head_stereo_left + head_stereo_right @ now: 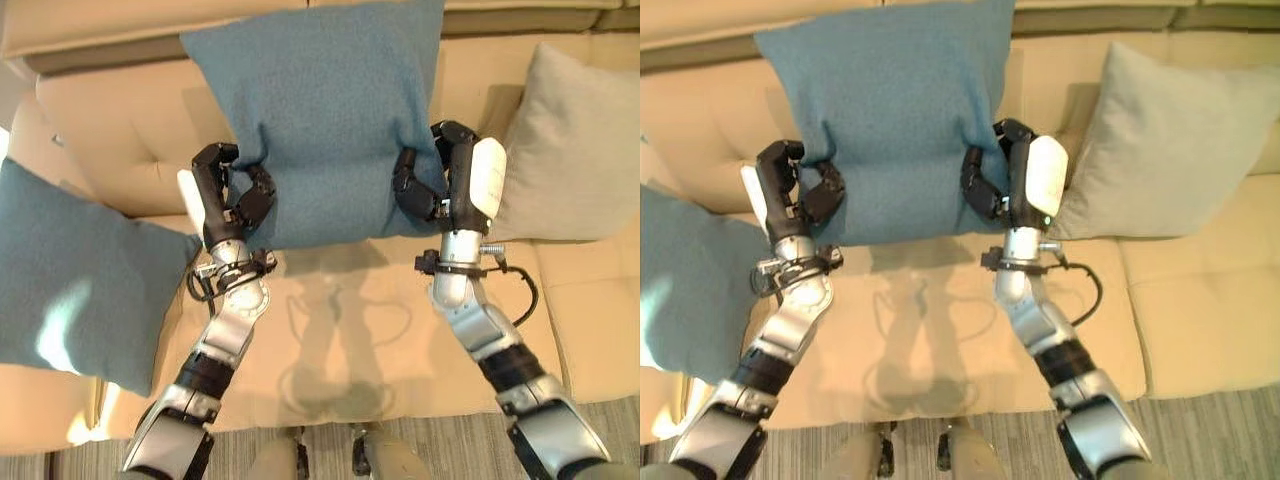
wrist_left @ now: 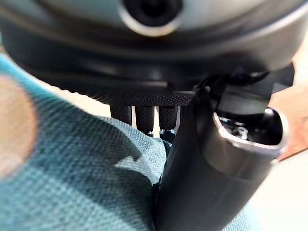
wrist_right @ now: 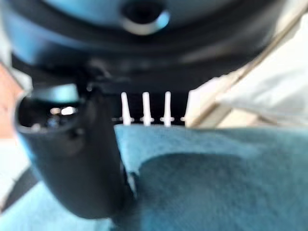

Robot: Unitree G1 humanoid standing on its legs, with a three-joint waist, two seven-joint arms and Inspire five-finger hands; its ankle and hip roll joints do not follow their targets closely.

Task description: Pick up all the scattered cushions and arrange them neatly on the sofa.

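Placement is the step in hand: my left hand and right hand each pinch a lower corner of the blue cushion, upper centre against the sofa back. Next I'd seat it upright, then let go.

We see a tan sofa with tufted seat cushions | grey striped carpet floor in front | bright sunlight falls from our left
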